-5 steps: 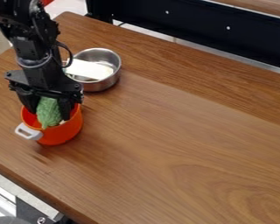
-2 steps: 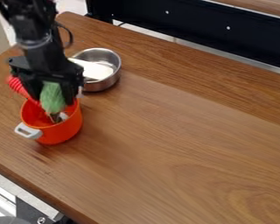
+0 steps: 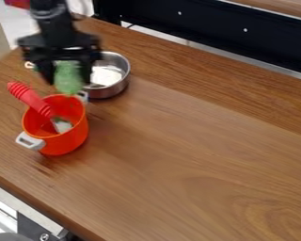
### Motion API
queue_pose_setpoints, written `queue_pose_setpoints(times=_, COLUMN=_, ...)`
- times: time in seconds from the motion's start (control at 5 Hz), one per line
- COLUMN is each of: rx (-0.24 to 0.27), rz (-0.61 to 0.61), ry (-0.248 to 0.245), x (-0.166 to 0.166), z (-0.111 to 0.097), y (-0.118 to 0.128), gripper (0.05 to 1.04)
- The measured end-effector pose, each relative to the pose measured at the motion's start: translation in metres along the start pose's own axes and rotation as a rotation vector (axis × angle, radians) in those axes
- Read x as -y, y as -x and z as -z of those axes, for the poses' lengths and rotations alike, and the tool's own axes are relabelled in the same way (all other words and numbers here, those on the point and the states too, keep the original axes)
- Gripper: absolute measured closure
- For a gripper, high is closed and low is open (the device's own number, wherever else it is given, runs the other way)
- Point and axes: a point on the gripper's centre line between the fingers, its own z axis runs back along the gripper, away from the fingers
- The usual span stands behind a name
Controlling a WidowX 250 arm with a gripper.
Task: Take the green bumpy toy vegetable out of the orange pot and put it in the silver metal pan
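One wooden worktop (image 3: 197, 155) spreads beneath your work. On it you have the orange pot (image 3: 68, 143) with pale handles, and behind it, to the right, the round metal pan (image 3: 110, 92), holding something white that you can't clearly identify from here. A red-handled utensil (image 3: 32, 99) leans out of the pot, its pale head down inside.

Your green lump (image 3: 68, 78), rounded and blurred, hangs upright above the pot's far rim, just beside the pan; whether its lower end touches the rim, you cannot tell. Judge it light and probably soft, perhaps slightly squashy, so it should grip well rather than slip or break. Take it across the thick middle with modest pressure; too low a hold may let it tip. Your gripper (image 3: 68, 82) has it there, the jaws parted by the lump's width and pinching it from both sides.
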Motion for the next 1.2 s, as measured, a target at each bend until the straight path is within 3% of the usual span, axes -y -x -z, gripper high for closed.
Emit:
queue_pose_setpoints(times=0.4, rx=0.014, rz=-0.186, ry=-0.025, x=0.028, z=0.023, y=-0.048, gripper=0.309)
queue_pose_setpoints(times=0.6, rx=0.001, rz=-0.226, ry=-0.033, x=0.030, z=0.031, y=-0.059, gripper=0.309)
queue_pose_setpoints(times=1.0, rx=-0.154, rz=-0.220, ry=-0.047, x=0.028, z=0.047, y=-0.060, gripper=0.309)
queue_pose_setpoints(times=1.2, rx=-0.170, rz=-0.208, ry=-0.051, x=0.028, z=0.048, y=-0.058, gripper=0.283)
